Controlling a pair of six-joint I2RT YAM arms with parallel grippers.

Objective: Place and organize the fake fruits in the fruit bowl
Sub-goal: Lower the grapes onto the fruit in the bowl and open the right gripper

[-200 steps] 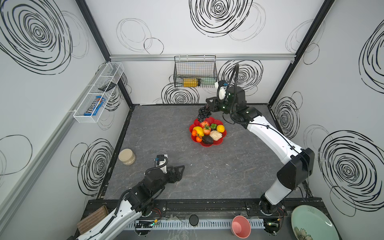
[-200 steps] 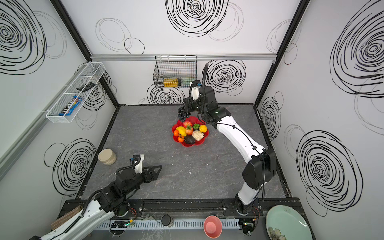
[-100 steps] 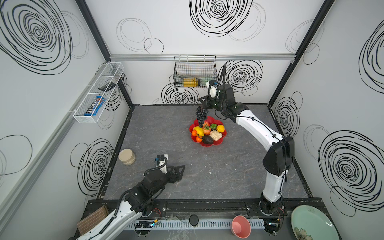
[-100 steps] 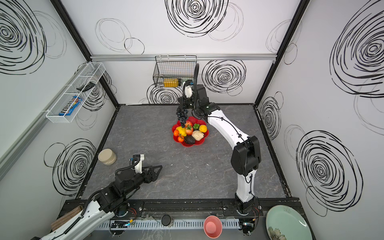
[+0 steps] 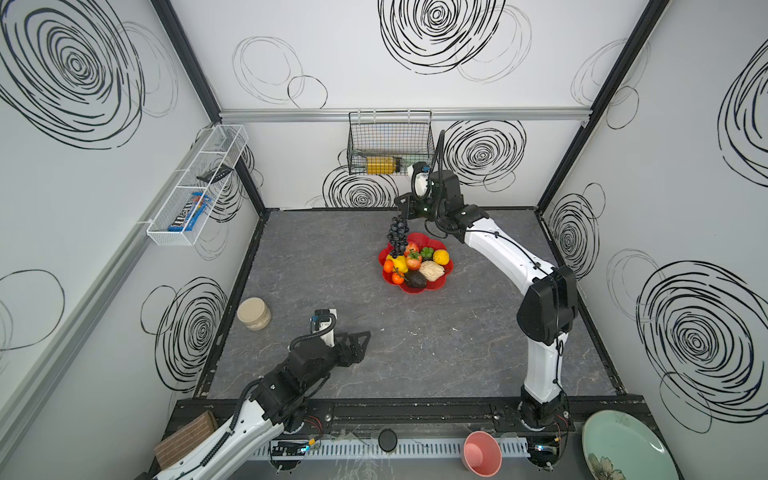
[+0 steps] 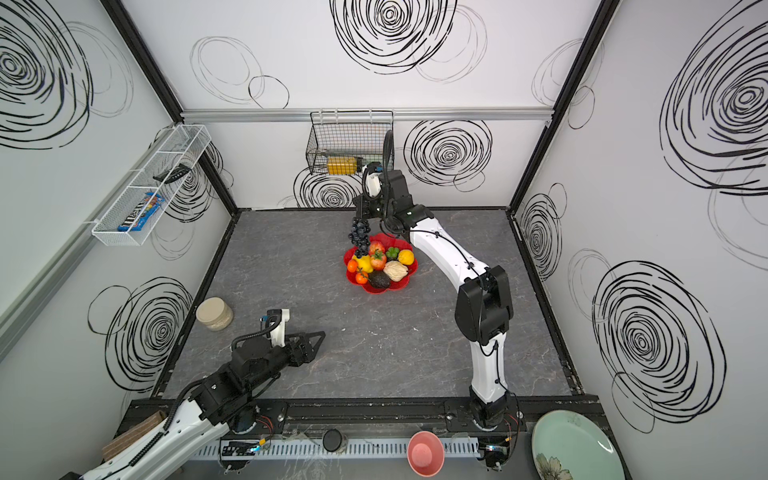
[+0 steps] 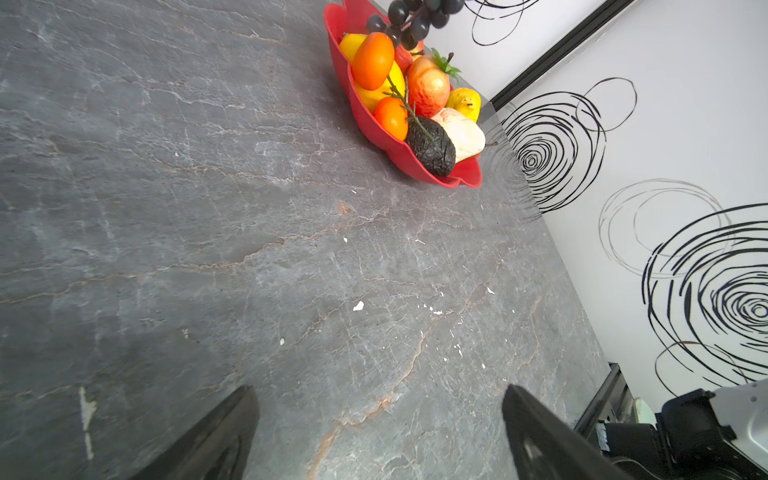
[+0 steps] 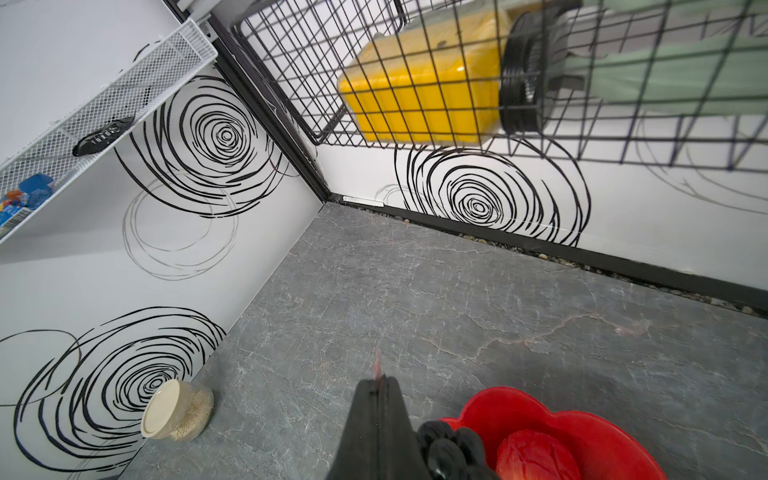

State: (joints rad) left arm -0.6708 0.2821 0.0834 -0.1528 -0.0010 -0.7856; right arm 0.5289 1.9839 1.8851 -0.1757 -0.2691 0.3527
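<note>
The right claw (image 5: 401, 214), pinched shut on the stem, dangles the grape bunch (image 5: 397, 235) over the far-left rim of the fruit bowl (image 5: 434, 286), which sits far-centre on the tabletop (image 5: 457, 345). A lemon (image 5: 400, 264) and an orange (image 5: 388, 266) crowd the bowl beneath the bunch. The left claw (image 7: 378, 390) gapes wide and empty at near left, with a jar (image 5: 254, 314) to its left.
</note>
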